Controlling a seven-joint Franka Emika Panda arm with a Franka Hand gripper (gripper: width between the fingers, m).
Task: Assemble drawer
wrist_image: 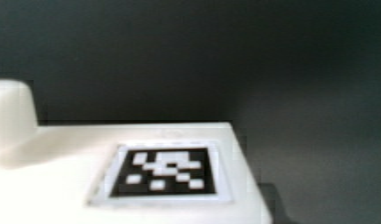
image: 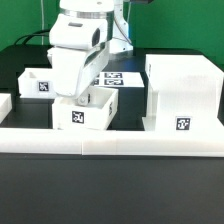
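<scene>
The drawer's parts are white plastic with black-and-white tags. The tall open-front housing [image: 180, 92] stands at the exterior view's right. One small tray [image: 38, 83] sits at the left. A second small tray [image: 86, 113] sits in the middle, just behind the border bar. My gripper [image: 80, 98] reaches down onto this middle tray, and its fingertips are hidden at the tray's wall. The wrist view shows a tagged white face of a tray [wrist_image: 166, 172] very close, with a rounded white knob [wrist_image: 7, 120] beside it. No finger shows there.
A long low white border bar [image: 110, 140] runs across the front. The marker board [image: 118, 78] lies flat behind the middle tray. The table is black, with a narrow gap between the middle tray and the housing.
</scene>
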